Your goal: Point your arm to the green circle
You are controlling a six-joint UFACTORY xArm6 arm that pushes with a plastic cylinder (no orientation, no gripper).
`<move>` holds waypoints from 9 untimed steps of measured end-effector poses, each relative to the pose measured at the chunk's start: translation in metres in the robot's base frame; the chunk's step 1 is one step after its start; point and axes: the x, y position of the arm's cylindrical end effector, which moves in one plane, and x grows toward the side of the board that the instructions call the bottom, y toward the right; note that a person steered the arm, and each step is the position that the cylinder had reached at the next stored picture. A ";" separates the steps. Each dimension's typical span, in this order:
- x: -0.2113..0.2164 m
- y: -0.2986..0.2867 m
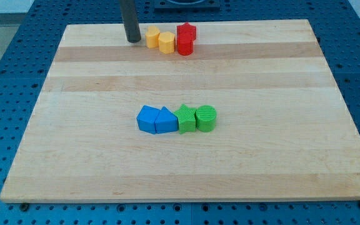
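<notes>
Tip (133, 40) parked at counter (261, 156) 11 o'clock, beside yellow blocks (159, 40); green circle (205, 119) well apart toward 5 o'clock, end of row. No pincer fitted; state cannot be told.

Green circle (205, 118) upright, ending the central row's right.

- Upper left of the frame: my tip (133, 40) on the worktop (261, 156); just right of it, yellow blocks (159, 40), then red blocks (185, 39), touching
- Frame centre: blue blocks (156, 119), green block (185, 119), green circle (205, 118) in a touching row, left to right, well apart from my tip
</notes>
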 end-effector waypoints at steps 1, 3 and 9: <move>0.000 0.015; 0.000 0.036; 0.144 -0.052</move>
